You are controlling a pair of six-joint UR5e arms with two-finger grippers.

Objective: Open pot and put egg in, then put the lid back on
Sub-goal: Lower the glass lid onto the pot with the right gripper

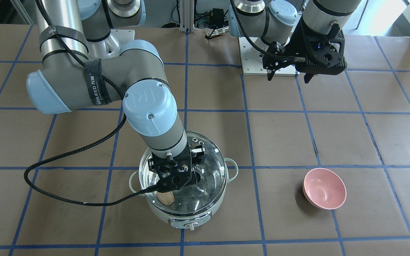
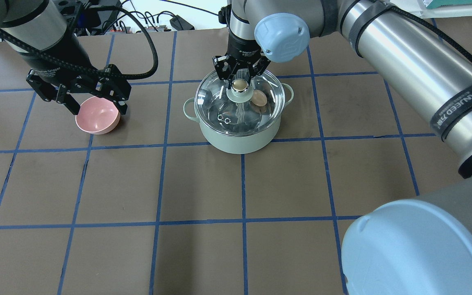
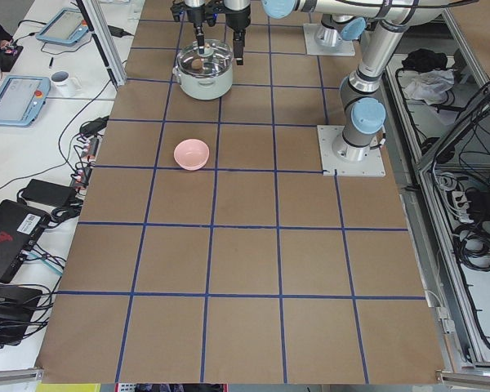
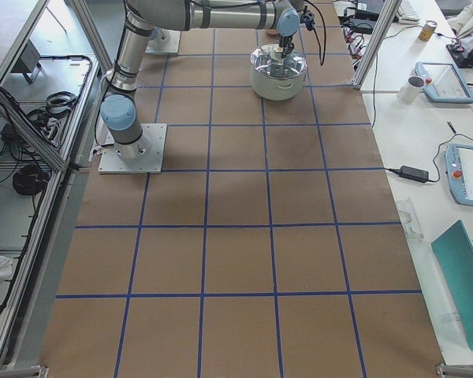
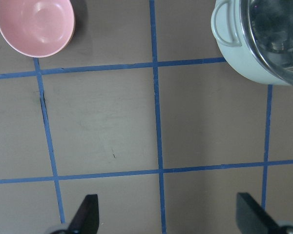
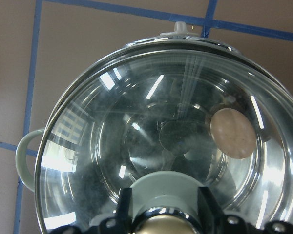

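- Risk: right jaws stand narrow on either side of the knob (image 2: 240, 85) and seem to pinch it. If the arm rises before they part, the lid (image 2: 219, 102) lifts off the pot (image 2: 236, 139).
- Risk: a sideways drag on release could skew the lid on the rim or jolt the pot. The egg (image 2: 258, 98) may then roll and crack.
- Egg lies inside the pot under the glass, at 3 o'clock from the knob in the overhead view.
- Right arm: wrist points straight down over the pot's centre.
- Left arm: held high over the desk (image 2: 285, 184). Left jaws are wide and empty. Pink bowl (image 5: 35, 24) sits at 11 o'clock in its wrist view.
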